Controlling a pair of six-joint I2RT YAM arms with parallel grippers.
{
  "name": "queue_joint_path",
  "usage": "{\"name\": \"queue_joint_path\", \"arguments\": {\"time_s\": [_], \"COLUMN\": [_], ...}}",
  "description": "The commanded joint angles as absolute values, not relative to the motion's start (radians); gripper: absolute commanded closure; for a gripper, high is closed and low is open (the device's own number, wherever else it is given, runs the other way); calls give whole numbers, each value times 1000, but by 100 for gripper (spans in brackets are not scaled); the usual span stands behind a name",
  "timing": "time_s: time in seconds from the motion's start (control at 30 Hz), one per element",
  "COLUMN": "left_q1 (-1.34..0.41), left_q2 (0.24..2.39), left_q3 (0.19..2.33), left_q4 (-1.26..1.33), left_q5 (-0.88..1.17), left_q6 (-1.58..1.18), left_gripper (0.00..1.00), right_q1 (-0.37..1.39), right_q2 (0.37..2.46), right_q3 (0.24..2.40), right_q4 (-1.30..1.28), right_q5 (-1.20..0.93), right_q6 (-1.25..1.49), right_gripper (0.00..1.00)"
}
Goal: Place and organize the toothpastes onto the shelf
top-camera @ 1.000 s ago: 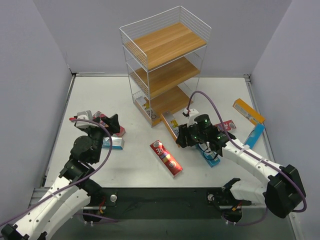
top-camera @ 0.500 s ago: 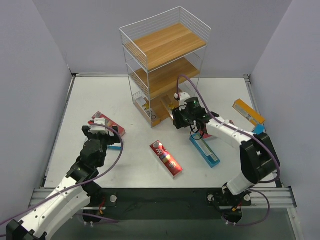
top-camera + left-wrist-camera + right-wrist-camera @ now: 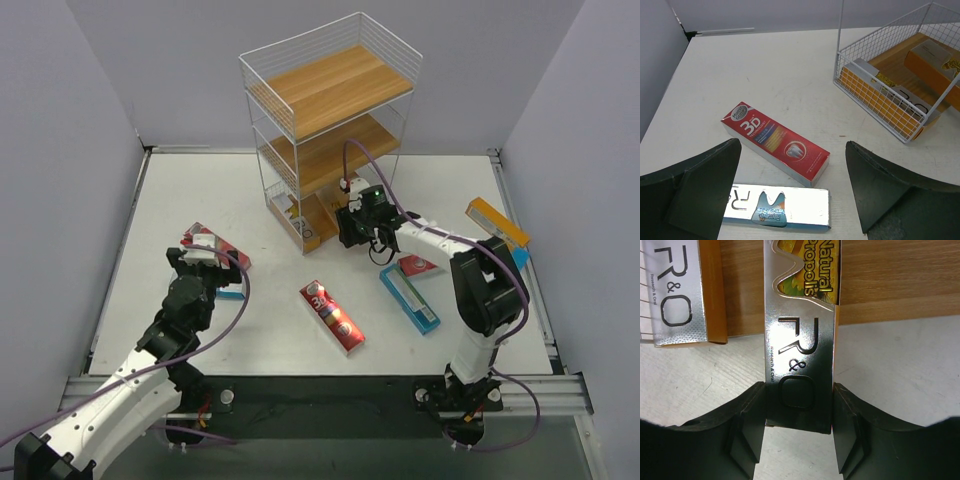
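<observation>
The right gripper [image 3: 798,415] squeezes the Natural Propolis carton [image 3: 801,335], which points lengthwise toward the frame's top, onto the shelf board [image 3: 900,275].

the tall white wire shelf with wooden boards [image 3: 335,85] stands upper centre on the white table [image 3: 200,190]. a silver-and-orange carton [image 3: 800,365] lies partly on its lowest board. a red "3d" carton [image 3: 332,316] lies lower centre, a teal-and-white carton [image 3: 410,300] to its right, an orange carton [image 3: 497,222] at far right.

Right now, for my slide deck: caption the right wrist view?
The right jaws clamp a silver-and-orange toothpaste carton, its far end over the shelf board, beside another carton.
</observation>
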State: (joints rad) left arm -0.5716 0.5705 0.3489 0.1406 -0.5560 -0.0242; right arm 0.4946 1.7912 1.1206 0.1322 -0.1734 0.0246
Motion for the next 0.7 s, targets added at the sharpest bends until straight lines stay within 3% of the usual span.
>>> {"name": "queue_joint_path", "arguments": {"time_s": [0.0, 0.4, 0.67], "left_q1": [-560, -558, -557], "left_q2": [565, 560, 552], "left_q3": [370, 371, 370], "left_q4": [207, 204, 201], "left_q5": [-541, -523, -520], "left_q6": [-11, -21, -29], "left_gripper": [3, 3, 3], "right_q1": [483, 477, 459], "right_q2": [1801, 1793, 1585], "right_q3": [1181, 1163, 1011], "right_q4": [201, 201, 258], "right_q5": [-175, -169, -178], "right_q6": [23, 57, 317], "right_gripper": [54, 34, 17]}}
